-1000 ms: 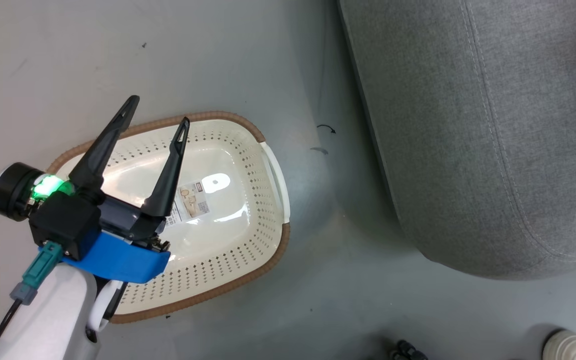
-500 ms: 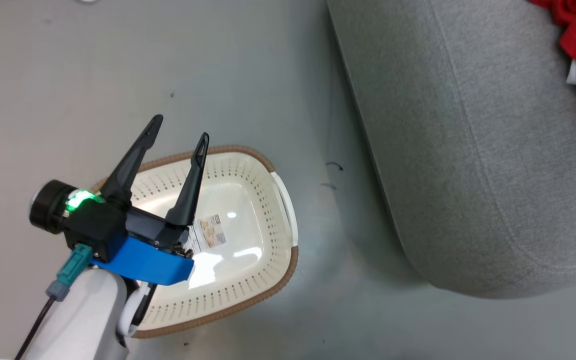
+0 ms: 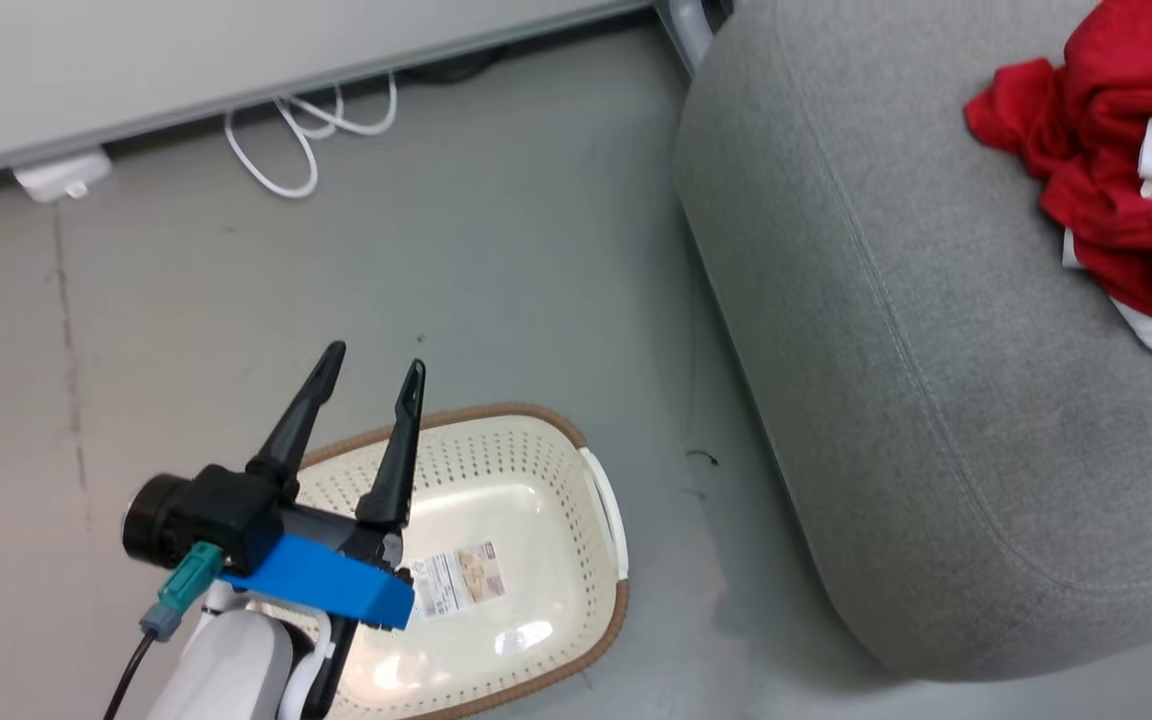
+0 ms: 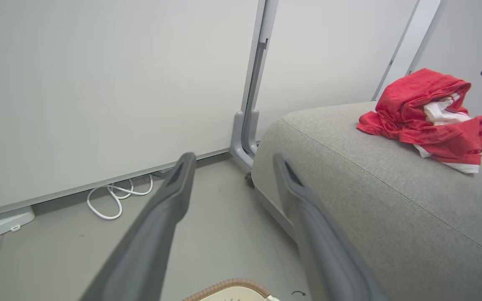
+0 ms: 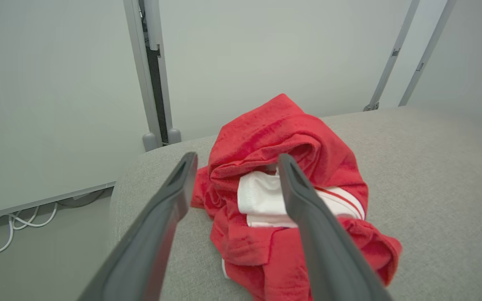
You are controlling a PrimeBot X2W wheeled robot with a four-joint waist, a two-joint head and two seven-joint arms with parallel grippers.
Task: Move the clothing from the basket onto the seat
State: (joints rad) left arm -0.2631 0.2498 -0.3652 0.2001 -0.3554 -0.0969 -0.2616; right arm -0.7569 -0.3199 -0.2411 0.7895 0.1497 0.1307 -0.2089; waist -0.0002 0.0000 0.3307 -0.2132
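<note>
Grey floor [image 3: 496,300] carries the basket [image 3: 536,470], label [image 3: 458,578] inside; clothing [image 3: 1086,130] on seat [image 3: 916,350].

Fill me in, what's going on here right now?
The red clothing lies heaped on the grey seat, and the basket on the floor holds nothing but its label. The right gripper hovers open over the heap, gripping nothing. The left gripper hangs open and empty above the basket. The move looks unfinished.
</note>
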